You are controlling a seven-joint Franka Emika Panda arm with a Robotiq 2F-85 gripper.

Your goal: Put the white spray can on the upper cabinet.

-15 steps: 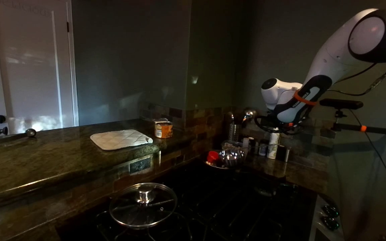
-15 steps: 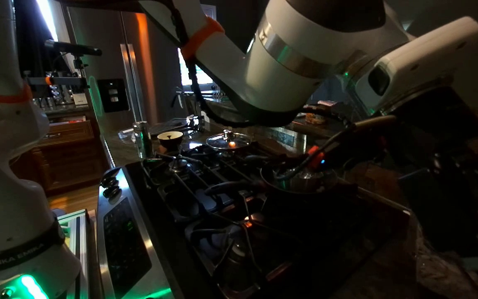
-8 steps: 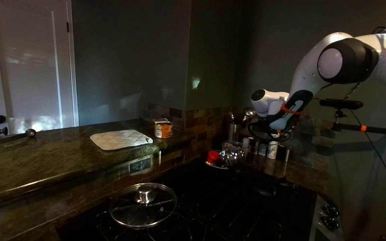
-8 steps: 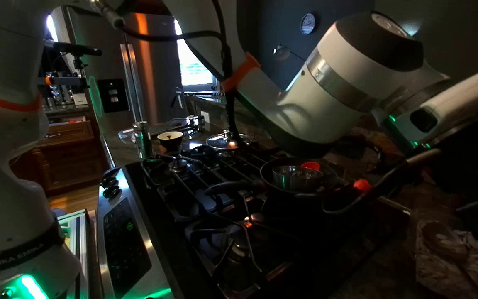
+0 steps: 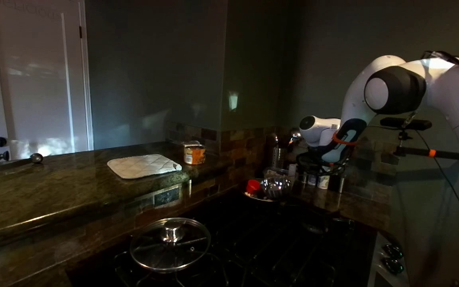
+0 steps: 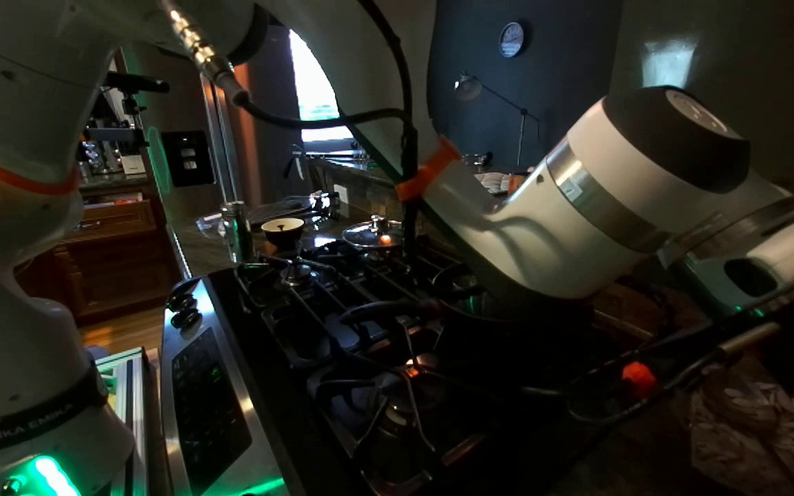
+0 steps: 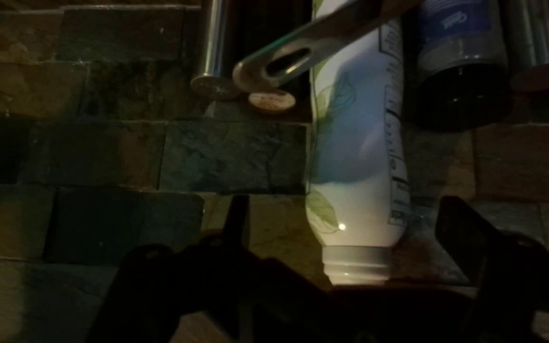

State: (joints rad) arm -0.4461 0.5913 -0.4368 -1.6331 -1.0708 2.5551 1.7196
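The white spray can [image 7: 358, 143] stands in the back corner among other containers. In the wrist view it has green leaf prints, and its narrower neck points to the bottom of the picture. My gripper [image 7: 345, 202] is open, with one finger on each side of the can's top end and a gap on both sides. In an exterior view the can's lower part [image 5: 323, 182] shows below my gripper [image 5: 321, 167], which hides its top. The upper cabinet [image 5: 66, 191] has a mottled brown-green stone top. In the remaining view the gripper is too dark to make out.
A slotted metal handle [image 7: 329, 35] crosses in front of the can. A blue-labelled dark-capped bottle [image 7: 455, 28] and metal cylinders [image 7: 215, 47] flank it. A metal bowl [image 5: 276, 187], red cup [image 5: 253, 186], glass lid [image 5: 170, 247], quilted pad [image 5: 144, 166] and orange-labelled jar [image 5: 194, 154] also show.
The arm and gripper have moved down over the spray can, so less of its upper part shows in an exterior view. The can itself has not visibly moved.
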